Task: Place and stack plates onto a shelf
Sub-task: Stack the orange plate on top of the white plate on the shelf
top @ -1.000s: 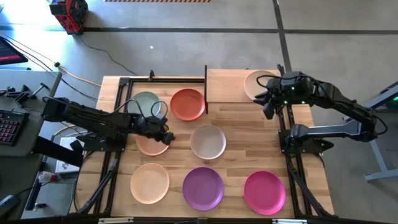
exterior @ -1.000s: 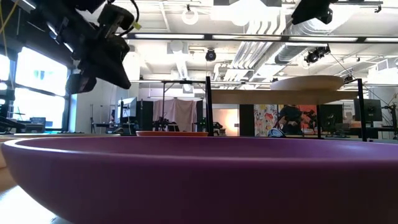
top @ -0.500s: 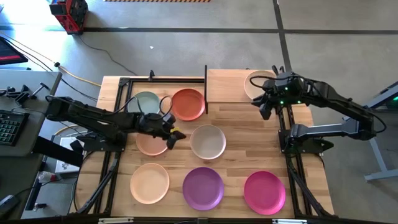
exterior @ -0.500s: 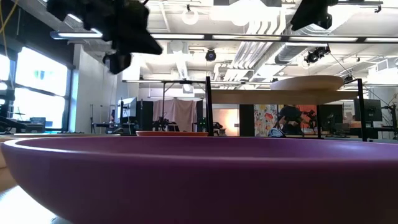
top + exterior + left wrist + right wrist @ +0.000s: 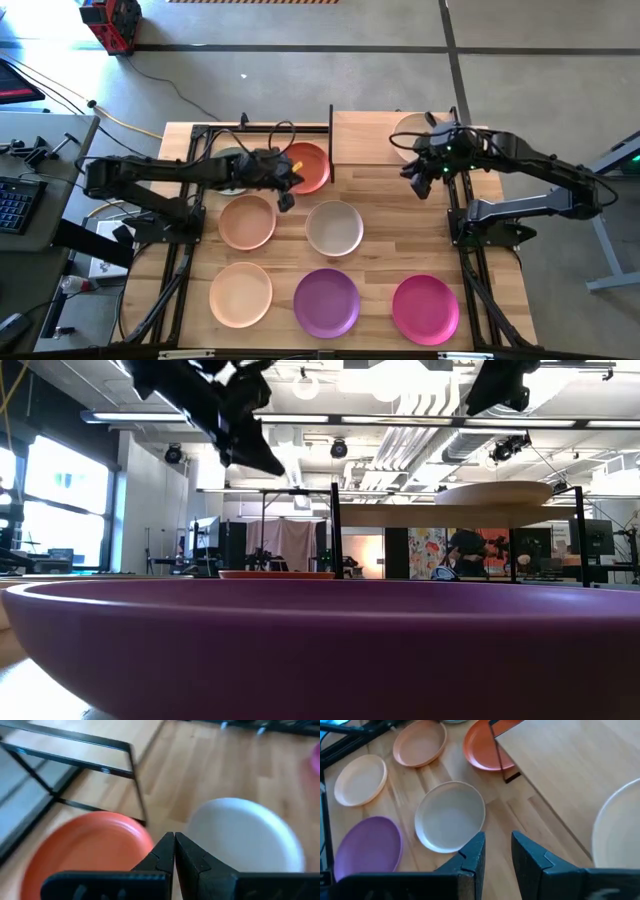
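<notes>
The shelf [image 5: 370, 138] stands at the table's far right and carries the cream-white plate [image 5: 408, 132]. Flat on the table lie the terracotta [image 5: 305, 168], tan [image 5: 247, 221], off-white [image 5: 334, 228], pale peach [image 5: 241, 293], purple [image 5: 327, 302] and magenta [image 5: 426, 309] plates. The sage green plate [image 5: 232, 158] is mostly hidden under my left arm. My left gripper [image 5: 285, 197] hangs shut and empty in the air, between the terracotta plate [image 5: 85, 845] and the off-white plate [image 5: 245, 840]. My right gripper [image 5: 413, 184] hovers open and empty off the shelf's near edge [image 5: 555, 820].
A black frame [image 5: 215, 130] runs along the table's far-left part, and a black shelf post [image 5: 137, 785] stands beside the terracotta plate. In the low view the purple plate [image 5: 320, 650] fills the foreground. Bare wood [image 5: 385, 225] lies between the off-white plate and the right arm's base.
My left gripper has risen from over the tan plate and swung toward the far edge and the right, to beside the terracotta plate; the tan plate now shows whole. My right gripper has drifted from the shelf's plate toward the near-left, off the shelf's near edge.
</notes>
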Controlling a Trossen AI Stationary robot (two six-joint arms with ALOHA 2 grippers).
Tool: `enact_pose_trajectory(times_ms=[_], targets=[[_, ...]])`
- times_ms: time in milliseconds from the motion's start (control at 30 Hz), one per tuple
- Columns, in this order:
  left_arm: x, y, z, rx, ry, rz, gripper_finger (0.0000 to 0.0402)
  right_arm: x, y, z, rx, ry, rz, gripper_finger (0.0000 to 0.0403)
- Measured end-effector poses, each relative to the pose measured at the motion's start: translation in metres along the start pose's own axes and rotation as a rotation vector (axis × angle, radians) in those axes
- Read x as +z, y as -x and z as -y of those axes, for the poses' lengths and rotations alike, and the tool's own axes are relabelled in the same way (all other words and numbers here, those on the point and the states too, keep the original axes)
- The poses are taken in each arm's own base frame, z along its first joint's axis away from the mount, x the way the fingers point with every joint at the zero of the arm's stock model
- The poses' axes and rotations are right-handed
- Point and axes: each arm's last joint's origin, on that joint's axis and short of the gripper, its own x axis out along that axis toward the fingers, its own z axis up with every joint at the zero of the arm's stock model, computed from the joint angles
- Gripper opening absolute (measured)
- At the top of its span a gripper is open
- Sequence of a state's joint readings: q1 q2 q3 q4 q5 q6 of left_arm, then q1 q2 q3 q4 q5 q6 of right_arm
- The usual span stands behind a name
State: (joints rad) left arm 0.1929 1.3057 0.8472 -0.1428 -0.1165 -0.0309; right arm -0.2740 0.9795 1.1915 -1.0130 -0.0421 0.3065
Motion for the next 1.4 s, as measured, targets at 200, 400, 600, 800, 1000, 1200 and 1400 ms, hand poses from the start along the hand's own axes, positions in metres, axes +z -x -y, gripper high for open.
enact_pose_trajectory(times_ms=[200,400,600,800,1000,1200,1400], targets=[[-0.008,-0.008,-0.016,0.029,0.004,-0.083,0.0003,-0.003,-0.001,-0.008,0.029,0.037,-0.013,0.0074],[-0.019,-0.014,-0.022,-0.013,-0.001,-0.185,0.0021,-0.004,-0.001,-0.012,0.008,0.059,-0.006,0.0074],[-0.03,-0.027,-0.02,-0.027,-0.078,-0.26,0.0057,-0.004,-0.001,-0.012,-0.002,0.061,-0.002,0.0074],[-0.041,-0.043,-0.013,-0.053,-0.226,-0.328,0.0069,-0.004,-0.001,-0.012,-0.002,0.058,-0.002,0.0074],[-0.051,-0.055,-0.011,-0.045,-0.24,-0.385,0.0067,-0.004,-0.001,-0.012,-0.002,0.061,-0.002,0.0074],[-0.058,-0.064,-0.011,-0.052,-0.273,-0.418,0.0066,-0.004,-0.001,-0.012,-0.002,0.061,-0.002,0.0074],[-0.064,-0.069,-0.012,-0.027,-0.322,-0.45,0.0065,-0.004,-0.001,-0.012,-0.002,0.061,-0.002,0.0074]])
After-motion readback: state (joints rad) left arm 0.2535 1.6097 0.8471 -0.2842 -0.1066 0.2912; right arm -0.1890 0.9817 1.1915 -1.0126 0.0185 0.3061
